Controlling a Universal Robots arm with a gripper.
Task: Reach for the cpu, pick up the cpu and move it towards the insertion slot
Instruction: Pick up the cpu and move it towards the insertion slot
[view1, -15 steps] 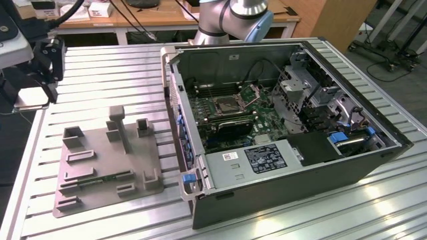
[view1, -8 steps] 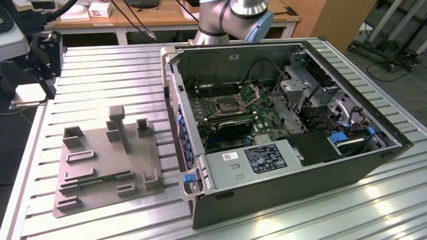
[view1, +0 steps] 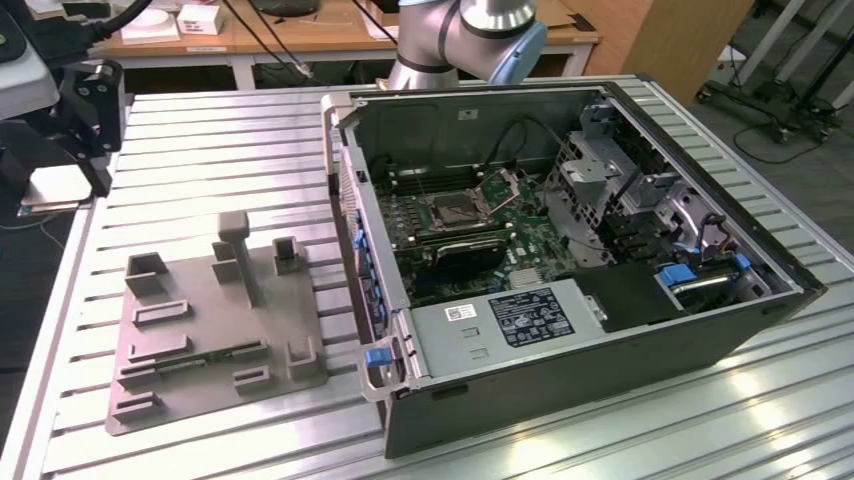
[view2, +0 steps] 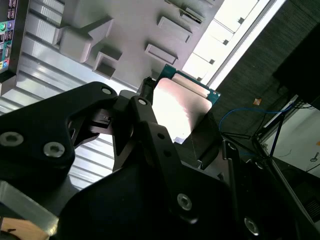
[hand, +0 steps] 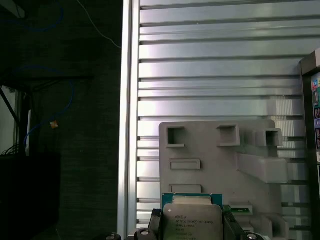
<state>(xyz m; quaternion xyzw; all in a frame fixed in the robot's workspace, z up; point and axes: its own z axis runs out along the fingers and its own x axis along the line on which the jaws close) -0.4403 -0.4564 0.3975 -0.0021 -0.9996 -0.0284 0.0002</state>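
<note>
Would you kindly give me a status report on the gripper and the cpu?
Status: gripper shut on cpu, clear of grey tray. Open computer case holds insertion slot, bracket raised. In the way: case wall, between gripper and slot.

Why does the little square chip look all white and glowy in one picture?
Second wrist view: glare washes out the cpu, and the pincer holding it looks dark. First wrist view: the same metal top is evenly lit. Exterior view: bright streaks shine off the ribbed table.
</note>
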